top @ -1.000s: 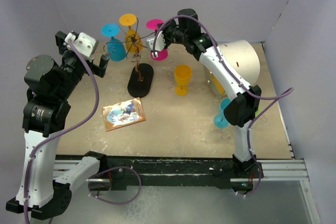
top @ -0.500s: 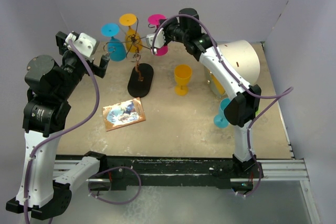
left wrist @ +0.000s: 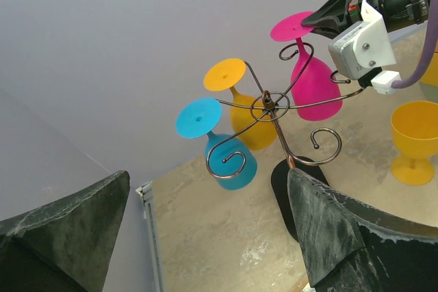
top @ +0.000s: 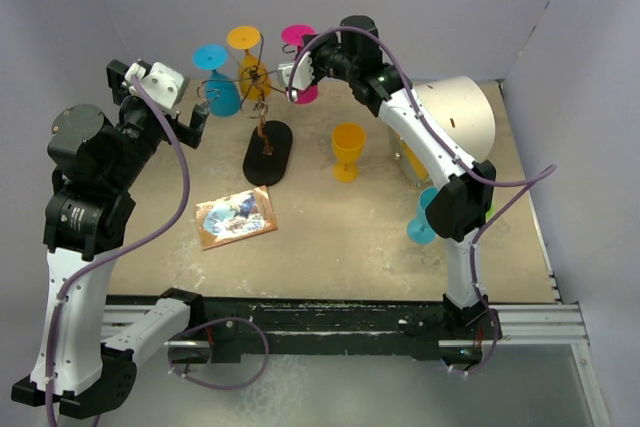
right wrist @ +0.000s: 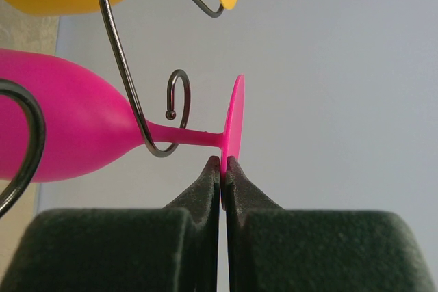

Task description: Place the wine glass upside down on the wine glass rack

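Your pink glass (right wrist: 61,128) hangs upside down in the rack (left wrist: 267,104); right gripper (right wrist: 222,165) pinches its foot, left gripper (top: 197,112) spread. Release remains.

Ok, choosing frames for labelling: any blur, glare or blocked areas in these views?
Top external: even light, sharp, soft shadows. Left wrist: wine glass rack crisp; the left claw has dark fingers masking both lower corners. Right wrist: pink wine glass sharp, no glare; the right claw fills the bottom.

A yellow goblet (top: 348,150) stands mid-bench, a teal goblet (top: 419,226) near the right edge. A cream half-dome (top: 455,117) fills the far right corner; a picture card (top: 236,219) lies toward the near left.
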`<state>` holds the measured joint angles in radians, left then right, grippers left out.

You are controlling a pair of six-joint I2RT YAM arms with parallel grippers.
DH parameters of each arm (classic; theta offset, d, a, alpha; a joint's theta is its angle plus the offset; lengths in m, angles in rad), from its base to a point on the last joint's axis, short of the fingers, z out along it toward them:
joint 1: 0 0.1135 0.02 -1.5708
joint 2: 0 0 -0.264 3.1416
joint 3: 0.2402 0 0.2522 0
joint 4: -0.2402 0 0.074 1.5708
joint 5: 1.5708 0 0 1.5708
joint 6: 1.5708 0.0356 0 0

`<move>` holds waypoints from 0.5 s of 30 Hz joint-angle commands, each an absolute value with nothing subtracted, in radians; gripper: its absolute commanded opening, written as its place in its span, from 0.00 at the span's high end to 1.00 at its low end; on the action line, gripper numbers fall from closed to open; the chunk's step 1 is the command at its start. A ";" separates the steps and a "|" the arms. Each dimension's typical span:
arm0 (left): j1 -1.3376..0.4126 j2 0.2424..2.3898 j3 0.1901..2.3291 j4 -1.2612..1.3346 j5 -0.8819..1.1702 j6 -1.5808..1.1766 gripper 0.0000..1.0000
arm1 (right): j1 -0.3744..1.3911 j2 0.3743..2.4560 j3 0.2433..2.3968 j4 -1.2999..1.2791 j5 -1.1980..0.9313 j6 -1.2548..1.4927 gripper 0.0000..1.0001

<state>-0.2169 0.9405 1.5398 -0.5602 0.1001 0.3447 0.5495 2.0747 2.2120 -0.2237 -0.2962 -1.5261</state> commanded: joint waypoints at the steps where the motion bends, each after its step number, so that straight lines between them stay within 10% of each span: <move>1: -0.212 0.938 1.548 -0.529 0.098 0.358 0.00 | 0.559 2.076 2.256 -0.161 -0.280 -1.509 1.00; 15: -0.212 0.942 1.551 -0.531 0.097 0.362 0.00 | 0.577 2.106 2.290 -0.159 -0.286 -1.513 1.00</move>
